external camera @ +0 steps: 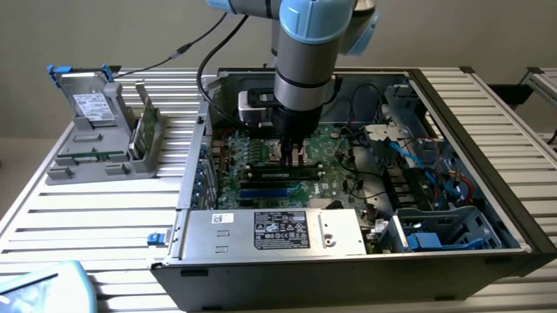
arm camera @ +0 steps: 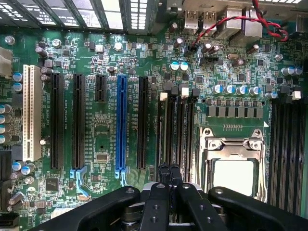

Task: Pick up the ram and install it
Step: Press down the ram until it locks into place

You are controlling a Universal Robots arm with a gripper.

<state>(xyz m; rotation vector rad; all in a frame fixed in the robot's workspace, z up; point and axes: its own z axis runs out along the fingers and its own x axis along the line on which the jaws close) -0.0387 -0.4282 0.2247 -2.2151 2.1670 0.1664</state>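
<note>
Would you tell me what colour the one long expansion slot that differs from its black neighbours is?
Blue: the long expansion slot shows best in the wrist view.

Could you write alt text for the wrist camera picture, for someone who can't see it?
A robot's black pincer, closed, hangs over a green motherboard, its tips at a bank of narrow black memory slots. To one side lies a filled silver processor socket; to the other, long black expansion slots, one blue slot and one white slot.

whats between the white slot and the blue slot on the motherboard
Three black slots, two long and one short, in the wrist view.
</note>
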